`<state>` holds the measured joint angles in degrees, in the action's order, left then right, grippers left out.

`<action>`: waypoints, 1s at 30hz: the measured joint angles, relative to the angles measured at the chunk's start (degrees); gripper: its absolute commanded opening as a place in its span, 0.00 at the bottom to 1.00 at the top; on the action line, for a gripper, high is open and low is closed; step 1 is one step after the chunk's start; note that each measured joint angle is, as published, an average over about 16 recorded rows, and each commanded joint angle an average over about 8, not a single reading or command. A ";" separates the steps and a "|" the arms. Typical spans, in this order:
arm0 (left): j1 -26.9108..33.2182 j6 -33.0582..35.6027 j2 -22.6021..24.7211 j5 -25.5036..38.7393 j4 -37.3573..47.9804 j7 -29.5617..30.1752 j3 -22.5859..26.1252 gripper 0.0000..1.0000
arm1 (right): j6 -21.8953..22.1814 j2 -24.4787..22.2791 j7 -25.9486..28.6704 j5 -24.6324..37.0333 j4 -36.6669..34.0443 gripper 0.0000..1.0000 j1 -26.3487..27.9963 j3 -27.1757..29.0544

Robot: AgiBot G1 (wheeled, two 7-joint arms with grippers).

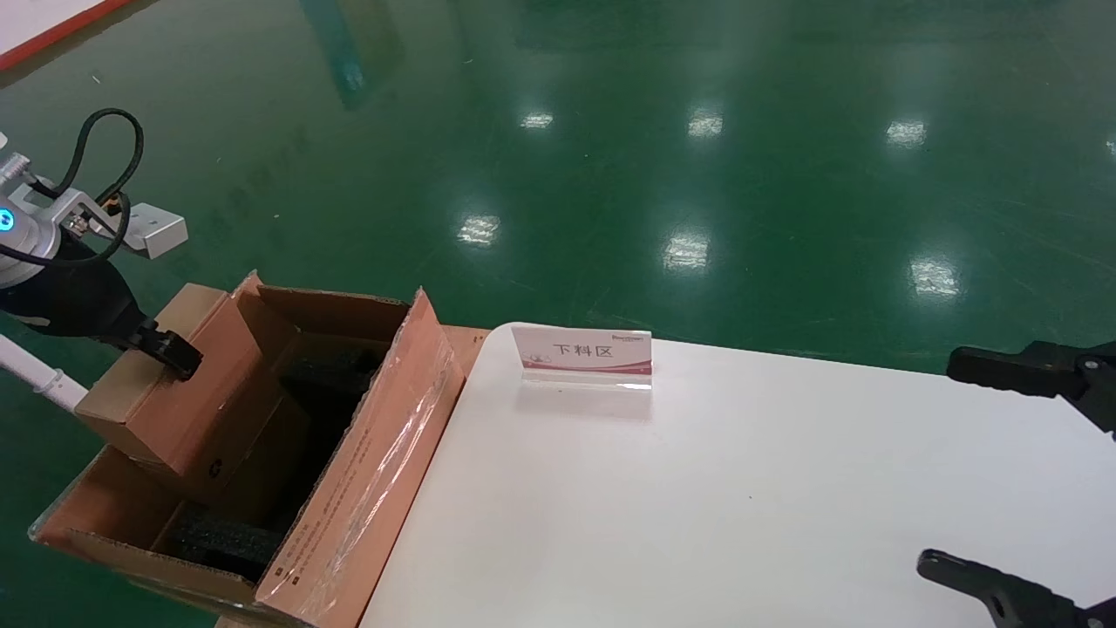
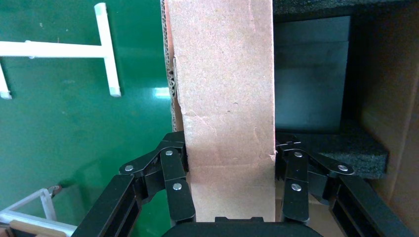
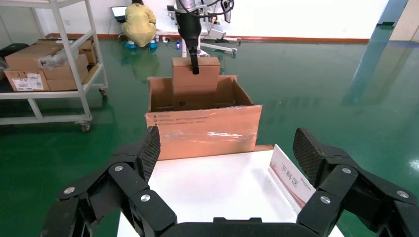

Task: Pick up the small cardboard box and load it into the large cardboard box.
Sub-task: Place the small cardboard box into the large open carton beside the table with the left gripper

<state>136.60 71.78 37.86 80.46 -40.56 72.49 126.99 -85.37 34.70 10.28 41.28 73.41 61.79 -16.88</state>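
The small cardboard box (image 1: 209, 392) is orange-brown with a black mark near a low corner. It hangs tilted, its lower part inside the large cardboard box (image 1: 375, 471) near that box's left wall. My left gripper (image 1: 161, 349) is shut on its upper end; in the left wrist view the fingers (image 2: 175, 173) press both sides of the carton (image 2: 225, 98). Black foam blocks (image 2: 311, 89) lie below it. The right wrist view shows the small box (image 3: 195, 84) standing up out of the large box (image 3: 202, 131). My right gripper (image 1: 985, 471) is open and empty over the table's right edge.
A white table (image 1: 697, 488) carries a white-and-pink sign stand (image 1: 582, 356) beside the large box. A white pipe frame (image 2: 106, 49) lies on the green floor to the box's left. A shelf with cartons (image 3: 49, 64) and a crouching person (image 3: 141, 22) are behind.
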 measured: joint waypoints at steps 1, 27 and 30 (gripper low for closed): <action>-0.12 -0.26 -0.03 0.15 -0.16 0.26 0.07 0.00 | 0.00 0.00 0.00 0.00 0.00 1.00 0.00 0.00; -4.83 -5.39 -0.39 2.70 -4.03 6.18 1.81 0.00 | 0.04 -0.04 -0.04 -0.06 0.00 1.00 0.02 -0.09; -5.78 -6.08 -0.05 2.78 -3.78 6.63 1.92 0.00 | 0.04 -0.04 -0.05 -0.07 0.00 1.00 0.02 -0.10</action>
<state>130.83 65.70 37.81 83.24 -44.34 79.13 128.91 -85.33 34.66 10.23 41.22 73.41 61.81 -16.97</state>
